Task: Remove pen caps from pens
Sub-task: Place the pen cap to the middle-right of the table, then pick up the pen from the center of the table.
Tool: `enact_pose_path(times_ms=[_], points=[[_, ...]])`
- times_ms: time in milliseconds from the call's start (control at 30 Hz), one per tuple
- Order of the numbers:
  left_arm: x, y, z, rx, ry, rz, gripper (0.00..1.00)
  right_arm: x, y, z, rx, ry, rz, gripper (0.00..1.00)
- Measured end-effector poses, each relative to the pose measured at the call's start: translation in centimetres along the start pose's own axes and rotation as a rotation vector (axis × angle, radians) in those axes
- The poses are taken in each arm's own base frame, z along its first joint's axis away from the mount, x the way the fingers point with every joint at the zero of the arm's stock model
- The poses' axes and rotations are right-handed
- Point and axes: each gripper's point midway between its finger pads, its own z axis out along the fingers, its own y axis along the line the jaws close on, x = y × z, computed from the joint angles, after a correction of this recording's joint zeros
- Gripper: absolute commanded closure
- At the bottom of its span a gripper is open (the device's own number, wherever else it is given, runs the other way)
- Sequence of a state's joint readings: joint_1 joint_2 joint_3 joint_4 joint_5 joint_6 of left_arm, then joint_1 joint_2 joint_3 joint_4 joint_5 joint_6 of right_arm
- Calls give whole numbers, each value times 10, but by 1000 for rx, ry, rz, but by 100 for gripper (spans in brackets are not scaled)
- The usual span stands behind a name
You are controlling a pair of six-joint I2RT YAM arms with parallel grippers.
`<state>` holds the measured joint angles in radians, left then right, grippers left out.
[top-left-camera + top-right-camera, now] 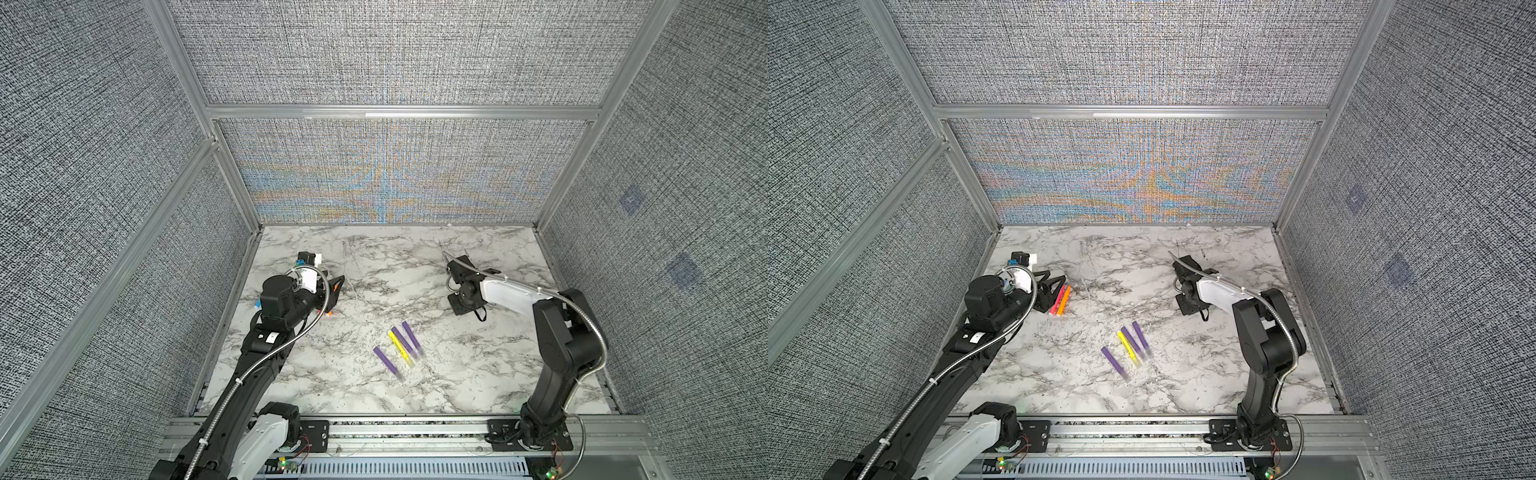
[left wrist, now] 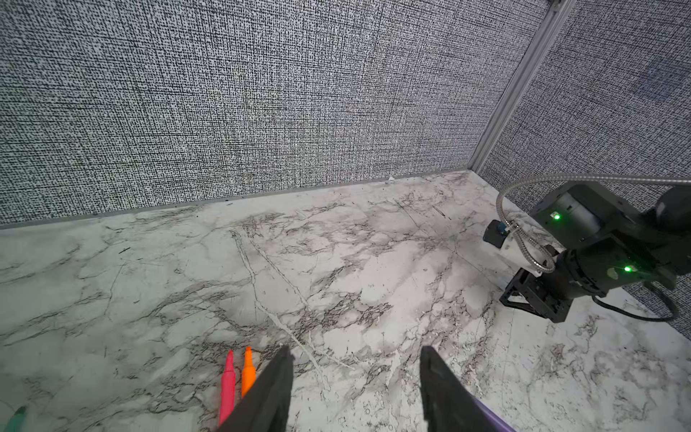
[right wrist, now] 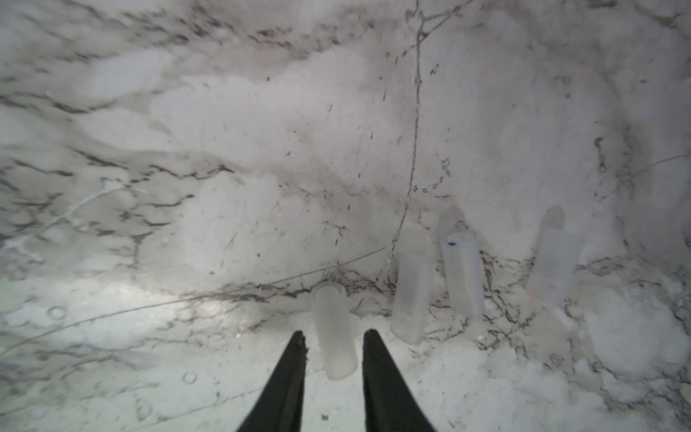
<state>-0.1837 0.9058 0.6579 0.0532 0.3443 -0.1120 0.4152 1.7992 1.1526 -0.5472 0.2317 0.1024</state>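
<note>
My right gripper is open low over the marble at the back right. A clear pen cap lies between its fingers with a gap on each side. Several more clear caps lie just beyond. My left gripper is open and empty at the left. Beside it lie a pink pen and an orange pen, both with bare tips. Three purple pens and a yellow pen lie mid-table in both top views, with clear caps on their near ends.
A teal pen lies at the edge of the left wrist view. A purple strip shows past the outer side of one left finger. Fabric walls close three sides. A metal rail runs along the front.
</note>
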Motion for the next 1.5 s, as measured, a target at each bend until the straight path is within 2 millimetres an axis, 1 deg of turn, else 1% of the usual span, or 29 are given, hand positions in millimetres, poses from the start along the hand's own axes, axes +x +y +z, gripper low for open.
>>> enact_pose_path(times_ms=[67, 167, 267, 333, 400, 433, 467, 500, 533, 600, 700, 767, 833, 900, 1133, 1300, 1500], points=[[0, 0, 0, 0, -1, 0, 44, -5, 1, -13, -1, -31, -14, 37], [-1, 0, -1, -2, -5, 2, 44, -16, 5, -41, -6, -92, -28, 36], [-2, 1, -3, -11, -11, 4, 44, -28, 16, -80, -4, -182, -63, 37], [-2, 2, -4, -19, -13, 5, 44, -33, 31, -113, -28, -264, -95, 37], [0, 2, -4, -19, -11, 6, 44, -32, 45, -141, -68, -340, -111, 39], [1, 3, -4, -23, -11, 8, 44, -28, 52, -151, -91, -371, -120, 40], [2, 3, -4, -24, -9, 7, 44, -21, 62, -159, -128, -396, -127, 42], [3, 3, -5, -24, -9, 7, 44, -11, 71, -163, -161, -408, -136, 46], [3, 3, -5, -25, -9, 7, 44, -2, 79, -163, -188, -416, -141, 47], [4, 3, -5, -25, -9, 9, 44, 22, 95, -156, -237, -407, -148, 50], [3, 3, -6, -25, -12, 11, 44, 55, 112, -135, -285, -373, -143, 51], [3, 3, -6, -24, -15, 12, 44, 70, 120, -126, -301, -362, -129, 51], [2, 3, -6, -24, -17, 12, 44, 78, 129, -122, -325, -370, -117, 52], [3, 3, -6, -24, -17, 12, 44, 81, 137, -119, -343, -380, -101, 52], [5, 2, -7, -22, -15, 11, 44, 77, 154, -100, -337, -374, -64, 55], [5, 2, -8, -21, -17, 12, 44, 74, 160, -83, -317, -357, -46, 58], [6, 2, -7, -21, -12, 10, 44, 72, 167, -64, -291, -331, -51, 59]])
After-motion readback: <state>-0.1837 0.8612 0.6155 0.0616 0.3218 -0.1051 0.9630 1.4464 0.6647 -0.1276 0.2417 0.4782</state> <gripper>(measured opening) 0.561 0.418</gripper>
